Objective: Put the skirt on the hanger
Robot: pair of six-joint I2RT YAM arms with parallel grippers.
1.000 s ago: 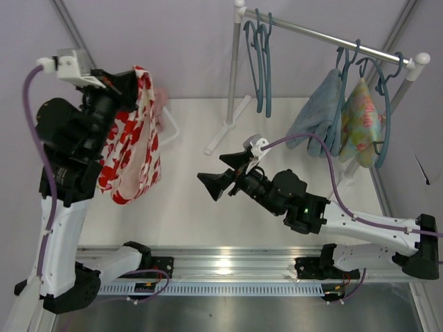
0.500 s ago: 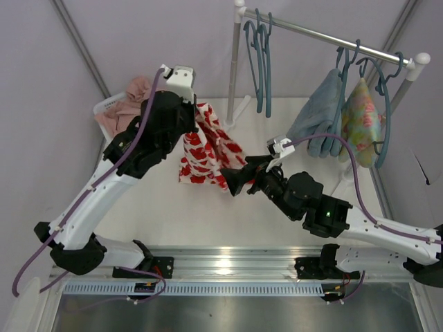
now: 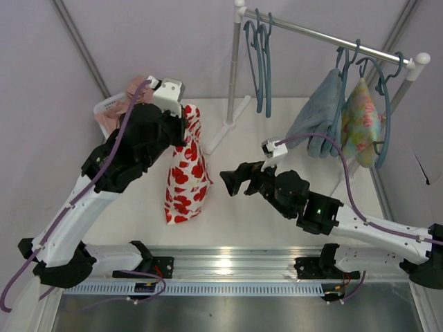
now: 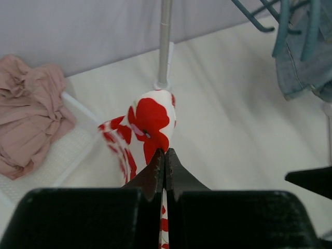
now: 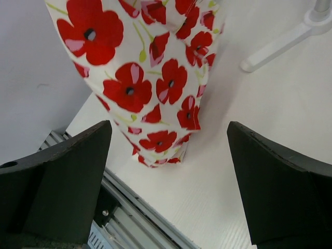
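- Gripping the small white fabric skirt printed with bold red flowers [image 3: 185, 173] by one pinch at its top edge, your left hand [image 4: 165, 154] is closed tight, its two fingers meeting on a fold of cloth.
- That single high hold lets the skirt hang in a long, narrow drape above the white desk [image 3: 235, 214]. Whether the hem touches the desk cannot be told.
- Your right hand [image 5: 168, 124] is spread wide and holds nothing. It faces the hanging cloth from just beside it, with the lower half of the skirt framed between its fingers.
- Judged from this pose, the right hand is set to take a second hold, so that the waist can be opened rather than left bunched.
- The slim teal-blue plastic hanger [image 3: 261, 59] hangs bare by its hook on the metal garment rail [image 3: 325, 36], well apart from the skirt.
- On the same rail, a denim-blue garment [image 3: 317, 114] and a pale green flowered garment [image 3: 360, 121] occupy other hangers.
- A dusty-pink cloth [image 4: 26, 119] lies in a white basket [image 4: 57, 155] at the far left and is no part of your task.
- The skirt is not yet on the hanger.
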